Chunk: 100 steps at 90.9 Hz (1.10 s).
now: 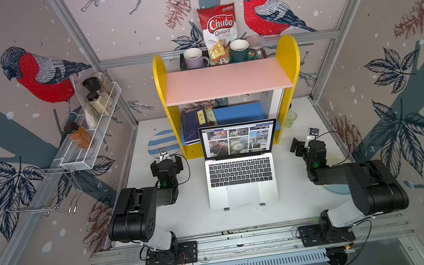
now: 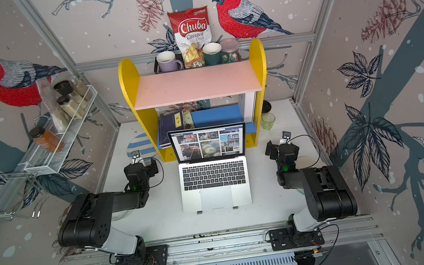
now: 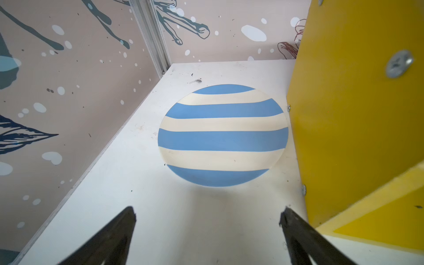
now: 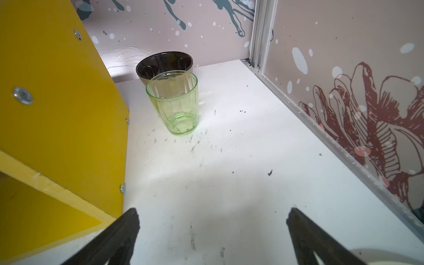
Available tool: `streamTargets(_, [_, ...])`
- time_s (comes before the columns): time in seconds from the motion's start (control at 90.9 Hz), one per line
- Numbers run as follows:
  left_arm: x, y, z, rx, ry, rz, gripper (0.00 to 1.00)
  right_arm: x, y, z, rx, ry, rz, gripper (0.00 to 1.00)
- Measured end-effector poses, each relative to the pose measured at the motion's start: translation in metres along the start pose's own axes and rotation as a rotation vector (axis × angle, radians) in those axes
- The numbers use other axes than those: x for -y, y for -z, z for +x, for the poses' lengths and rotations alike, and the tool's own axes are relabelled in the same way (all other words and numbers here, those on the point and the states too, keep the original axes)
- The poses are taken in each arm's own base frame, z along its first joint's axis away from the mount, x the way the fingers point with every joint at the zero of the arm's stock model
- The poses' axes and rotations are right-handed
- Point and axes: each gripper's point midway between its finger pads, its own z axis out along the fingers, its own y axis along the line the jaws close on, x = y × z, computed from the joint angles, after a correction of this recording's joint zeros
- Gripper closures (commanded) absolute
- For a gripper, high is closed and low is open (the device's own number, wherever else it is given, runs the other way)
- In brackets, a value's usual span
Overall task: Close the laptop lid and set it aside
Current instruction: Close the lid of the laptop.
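The silver laptop point(image 1: 242, 190) point(image 2: 216, 193) sits in the middle of the white table with its black keyboard facing up. The laptop lid point(image 1: 239, 139) point(image 2: 209, 143) stands open and upright, its lit screen showing photos. My left gripper point(image 1: 166, 162) point(image 3: 207, 213) hovers left of the laptop's hinge, open, with only bare table between its fingers. My right gripper point(image 1: 306, 145) point(image 4: 212, 213) is off to the laptop's right, also open and holding nothing. Neither gripper touches the laptop, and neither wrist view shows it.
Two grey stand feet point(image 1: 227, 209) poke out under the laptop's front edge. A yellow shelf point(image 1: 288, 55) with a pink board point(image 1: 226, 80) stands right behind the lid. A striped plate point(image 3: 222, 135) lies back left. A green glass point(image 4: 174, 105) and a black bowl point(image 4: 165, 63) stand back right.
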Motion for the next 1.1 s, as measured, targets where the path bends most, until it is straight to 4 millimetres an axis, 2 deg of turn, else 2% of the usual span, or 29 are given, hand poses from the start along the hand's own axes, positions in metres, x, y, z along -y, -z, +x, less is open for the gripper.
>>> streamTargets(0.957, [0.003,0.0,0.0,0.001,0.0,0.016,0.03,0.002,0.0,0.0,-0.001,-0.003,-0.002,0.0])
streamTargets(1.023, [0.001,0.003,-0.003,-0.001,-0.002,0.01,0.03,0.005,0.002,-0.005,0.001,-0.003,0.033,0.0])
streamTargets(1.078, [0.001,0.006,-0.014,0.006,-0.006,-0.004,0.03,0.009,0.003,-0.024,0.007,-0.014,0.083,0.0])
streamTargets(1.1, [0.001,0.008,-0.022,0.02,-0.008,-0.011,0.03,0.011,0.003,-0.038,0.016,-0.032,0.099,0.0])
